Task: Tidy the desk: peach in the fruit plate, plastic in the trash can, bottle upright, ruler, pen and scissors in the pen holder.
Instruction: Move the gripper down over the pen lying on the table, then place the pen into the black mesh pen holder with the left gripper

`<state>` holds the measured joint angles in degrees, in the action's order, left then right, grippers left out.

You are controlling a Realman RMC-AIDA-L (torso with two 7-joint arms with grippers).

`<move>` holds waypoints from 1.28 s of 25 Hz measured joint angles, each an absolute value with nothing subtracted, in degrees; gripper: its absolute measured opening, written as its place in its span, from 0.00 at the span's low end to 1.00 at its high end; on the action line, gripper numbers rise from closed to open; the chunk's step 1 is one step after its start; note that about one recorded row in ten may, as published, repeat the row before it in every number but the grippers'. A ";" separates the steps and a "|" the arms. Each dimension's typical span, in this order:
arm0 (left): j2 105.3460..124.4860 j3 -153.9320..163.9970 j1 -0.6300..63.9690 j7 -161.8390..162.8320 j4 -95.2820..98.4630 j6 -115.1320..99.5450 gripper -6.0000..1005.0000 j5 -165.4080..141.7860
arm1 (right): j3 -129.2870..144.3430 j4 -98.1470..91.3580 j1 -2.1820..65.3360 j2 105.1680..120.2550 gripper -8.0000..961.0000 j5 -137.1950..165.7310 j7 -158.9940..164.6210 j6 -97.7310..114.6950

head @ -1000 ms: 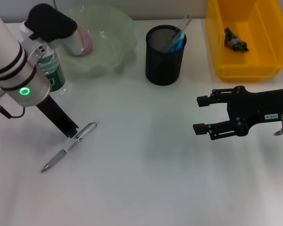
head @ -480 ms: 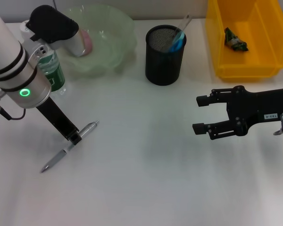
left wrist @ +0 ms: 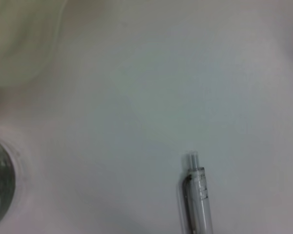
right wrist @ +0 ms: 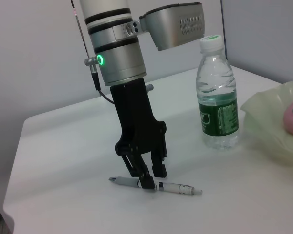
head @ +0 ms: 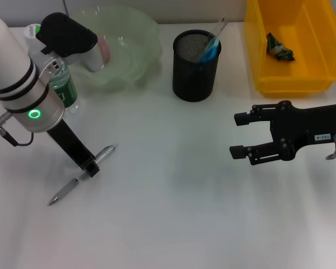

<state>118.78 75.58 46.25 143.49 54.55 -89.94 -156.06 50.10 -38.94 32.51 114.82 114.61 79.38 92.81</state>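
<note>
- Left gripper [head: 88, 169]: I have it down on the tabletop near the left edge, fingers straddling the middle of the pen. In the right wrist view [right wrist: 150, 179] the fingers stand a little apart with the barrel between them; I cannot tell if they actually pinch it.
- Pen [head: 82, 174]: I log it lying flat and slanted on the tabletop, tip toward the front-left corner, clicker end toward the middle. My left wrist view shows only the clicker end [left wrist: 197, 195].
- Right gripper [head: 239, 135]: I see it held over the right side of the tabletop, fingers spread wide, holding nothing, pointing toward the middle.
- Pen holder [head: 196, 65]: black mesh cup, upright near the back edge at centre; I see a clear ruler [head: 215, 32] and something blue inside, possibly scissor handles, though the view is poor.
- Trash can [head: 309, 50]: yellow bin at the back-right corner, with a crumpled dark green scrap of plastic [head: 280, 47] in it.
- Fruit plate [head: 134, 50]: pale green dish at the back-left, holding a pink peach [head: 103, 48].
- Bottle [right wrist: 217, 94]: upright, green label, white cap, beside the fruit plate near the back-left corner.
</note>
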 joint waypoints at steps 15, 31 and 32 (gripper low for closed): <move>118.74 76.14 47.21 143.44 51.41 -88.28 0.31 -156.26 | 50.10 -39.22 32.56 114.69 0.85 114.61 79.96 92.81; 118.74 75.28 47.12 143.33 55.09 -88.27 0.13 -157.06 | 50.00 -39.29 32.51 114.70 0.85 114.61 80.07 92.44; 118.73 74.01 46.91 142.91 56.15 -88.71 0.13 -156.59 | 50.00 -39.29 32.51 114.70 0.85 114.61 80.07 92.42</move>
